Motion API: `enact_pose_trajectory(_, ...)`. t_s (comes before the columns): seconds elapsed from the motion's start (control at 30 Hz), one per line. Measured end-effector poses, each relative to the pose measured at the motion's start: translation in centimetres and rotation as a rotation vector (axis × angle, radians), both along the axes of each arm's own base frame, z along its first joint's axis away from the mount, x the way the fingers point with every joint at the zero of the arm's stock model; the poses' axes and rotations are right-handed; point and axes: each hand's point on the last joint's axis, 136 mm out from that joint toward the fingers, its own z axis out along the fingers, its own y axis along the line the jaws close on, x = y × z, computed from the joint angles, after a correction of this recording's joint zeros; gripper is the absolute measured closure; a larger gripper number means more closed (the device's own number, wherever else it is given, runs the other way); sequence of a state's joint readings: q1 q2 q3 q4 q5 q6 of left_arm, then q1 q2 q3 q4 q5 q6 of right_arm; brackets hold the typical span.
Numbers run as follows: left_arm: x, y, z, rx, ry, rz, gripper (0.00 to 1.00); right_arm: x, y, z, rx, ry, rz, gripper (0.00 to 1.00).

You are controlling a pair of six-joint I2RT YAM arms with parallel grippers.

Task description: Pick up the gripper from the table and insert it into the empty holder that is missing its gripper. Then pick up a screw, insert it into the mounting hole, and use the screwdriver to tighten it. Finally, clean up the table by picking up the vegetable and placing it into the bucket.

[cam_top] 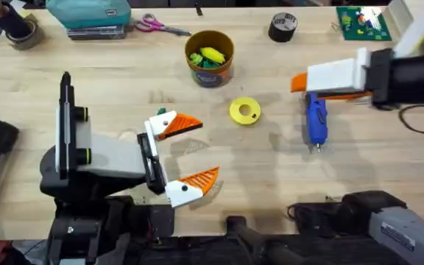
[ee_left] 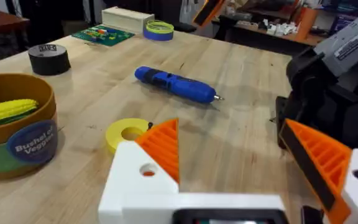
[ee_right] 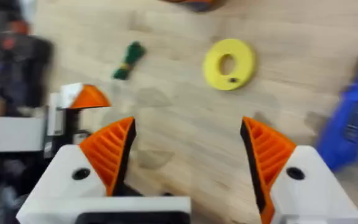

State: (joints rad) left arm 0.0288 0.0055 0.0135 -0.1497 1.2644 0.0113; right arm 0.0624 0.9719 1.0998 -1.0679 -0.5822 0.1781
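Observation:
My left gripper (cam_top: 206,149) stands open near the table's front, and each of its white holders (cam_top: 155,126) carries an orange ribbed gripper wedge (cam_top: 180,124). The green vegetable (cam_top: 162,112) lies on the wood just beyond its upper finger; the right wrist view shows that vegetable (ee_right: 128,60) too. My right gripper (ee_right: 188,124) is open, orange wedges on both fingers, and hovers at the right (cam_top: 304,87) just above the back end of the blue screwdriver (cam_top: 315,121). The bucket (cam_top: 210,57) stands at the back middle, with yellow and green toy pieces inside. The screw is on the yellow disc.
A flat yellow disc (cam_top: 244,111) lies between the bucket and the screwdriver. At the far edge are a black tape roll (cam_top: 283,27), scissors (cam_top: 157,26), a teal case (cam_top: 94,15) and a green board (cam_top: 359,22). Bare wood spreads between the two grippers.

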Motion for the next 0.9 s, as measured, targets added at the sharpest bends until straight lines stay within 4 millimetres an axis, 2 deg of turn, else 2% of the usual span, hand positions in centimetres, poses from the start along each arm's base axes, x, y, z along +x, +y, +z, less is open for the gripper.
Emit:
enact_pose_trajectory(0.13, 0.0, 0.0, 0.0, 0.000, 0.000, 0.000, 0.015, -0.5, -1.8, 0.1, -0.122, -0.026, -0.045, 0.004)
enact_pose_trajectory(0.27, 0.0, 0.0, 0.0, 0.000, -0.001, 0.000, 0.016, -1.4, -2.5, -0.6, -0.227, -0.011, -0.037, 0.004)
enact_pose_trajectory(0.43, 0.0, 0.0, 0.0, 0.000, 0.000, 0.000, 0.015, -2.7, -2.6, -1.5, -0.345, 0.009, 0.015, 0.004)
enact_pose_trajectory(0.67, 0.0, 0.0, 0.0, 0.000, 0.000, 0.000, 0.015, -3.1, -2.4, -2.4, -0.455, 0.018, 0.073, 0.004)
enact_pose_trajectory(0.9, 0.0, 0.0, 0.0, 0.000, -0.001, 0.000, 0.015, -1.9, -1.6, -3.7, -0.513, 0.056, 0.109, 0.004)
